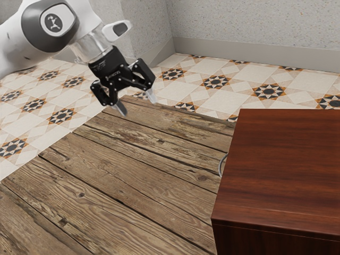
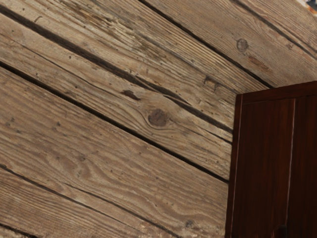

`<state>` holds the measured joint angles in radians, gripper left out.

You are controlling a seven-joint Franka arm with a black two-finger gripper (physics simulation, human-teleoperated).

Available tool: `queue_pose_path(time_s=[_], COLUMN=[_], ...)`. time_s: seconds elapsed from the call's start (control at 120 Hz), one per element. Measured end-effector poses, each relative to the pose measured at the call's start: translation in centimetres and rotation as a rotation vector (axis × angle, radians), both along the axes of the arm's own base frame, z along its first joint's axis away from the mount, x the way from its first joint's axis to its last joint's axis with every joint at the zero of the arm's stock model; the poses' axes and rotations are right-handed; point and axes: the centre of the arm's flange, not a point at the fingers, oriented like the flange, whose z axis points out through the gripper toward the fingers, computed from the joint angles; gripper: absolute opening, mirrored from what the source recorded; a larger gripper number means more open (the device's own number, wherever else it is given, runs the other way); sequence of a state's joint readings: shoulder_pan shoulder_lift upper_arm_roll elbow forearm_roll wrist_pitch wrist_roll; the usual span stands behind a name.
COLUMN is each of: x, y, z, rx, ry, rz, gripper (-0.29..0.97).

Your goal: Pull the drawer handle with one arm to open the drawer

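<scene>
A dark red-brown wooden cabinet (image 1: 284, 175) stands at the exterior view's lower right. A thin curved metal drawer handle (image 1: 221, 162) sticks out from its left face. My black gripper (image 1: 136, 102) hangs open in the air at the upper left, well away from the cabinet and above the floor, with nothing between its fingers. In the wrist view the cabinet (image 2: 275, 163) shows as a dark panelled face beside weathered planks (image 2: 114, 124).
The floor is grey-brown wooden planks (image 1: 122, 175) in front, with patterned star tiles (image 1: 234, 85) behind and at the left. A speckled wall (image 1: 255, 21) with a pale skirting runs along the back. Open floor lies between my gripper and the cabinet.
</scene>
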<state>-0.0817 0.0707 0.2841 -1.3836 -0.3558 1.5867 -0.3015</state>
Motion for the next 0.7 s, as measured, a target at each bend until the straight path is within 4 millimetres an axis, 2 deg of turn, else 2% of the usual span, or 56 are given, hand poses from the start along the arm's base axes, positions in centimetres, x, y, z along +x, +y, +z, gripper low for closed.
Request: queue_pose_path(time_s=[0.133, 0.267, 0.367, 0.45, 0.7], x=[0.0, 1.1, 2.8, 3.5, 3.5], y=[0.5, 0.4, -1.8, -3.5, -5.6], z=[-0.9, -1.8, -3.4, -3.9, -5.1], rx=[-0.016, -0.005, -0.004, -0.006, -0.084], ry=[0.018, 0.003, -0.020, -0.051, -0.081], rz=[0.021, 0.033, 0.013, -0.001, 0.000], gripper=[0.39, 0.29, 0.24, 0.21, 0.15])
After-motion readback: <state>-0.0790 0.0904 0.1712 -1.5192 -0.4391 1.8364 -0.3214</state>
